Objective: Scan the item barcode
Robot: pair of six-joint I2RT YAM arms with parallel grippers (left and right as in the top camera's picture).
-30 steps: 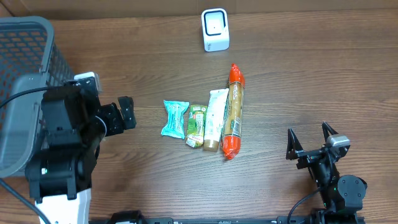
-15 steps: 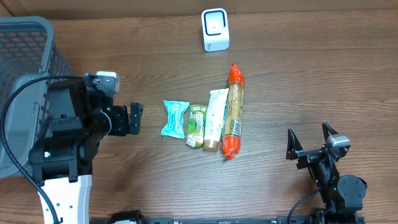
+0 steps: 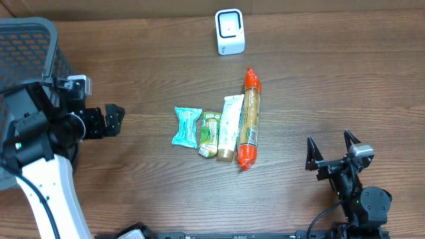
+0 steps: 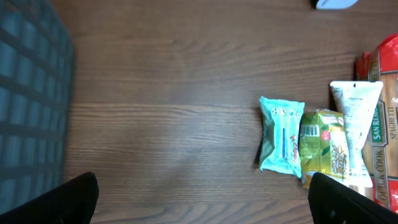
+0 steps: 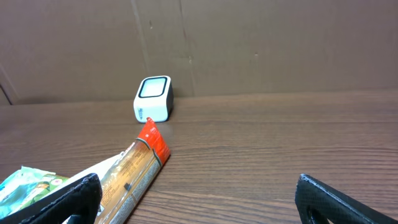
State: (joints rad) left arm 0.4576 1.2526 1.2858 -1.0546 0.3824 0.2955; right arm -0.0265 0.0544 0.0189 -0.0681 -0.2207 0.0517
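grippers: left gripper (image 3: 113, 121) and right gripper (image 3: 329, 138) are both spread wide, nothing in either one
basket: grey mesh basket (image 3: 30, 53) at the far left edge of the wood table (image 3: 332, 73), partly hidden under the left arm
left gripper spot: just right of the basket, fingers (image 4: 62, 202) pointing toward the row of groceries, well apart from them, bare wood in between
teal packet: teal packet (image 3: 186, 126) is the leftmost item, lying flat, nearest the left gripper, right edge up against the next one
green pouch: small green pouch (image 3: 210, 133) squeezed between the teal packet and the tube, barcode side looks up in the left wrist view
tube: white tube (image 3: 230, 126) lying flat, touching the green pouch on one side and the spaghetti on the other
scanner: little white scanner (image 3: 230, 32) standing at the back of the table, past the far end of the row, apart from it
spaghetti: long spaghetti pack (image 3: 250, 119) with red ends, rightmost of the row, one end aimed roughly at the scanner
right gripper spot: front right of the table, well apart from the spaghetti, touching nothing
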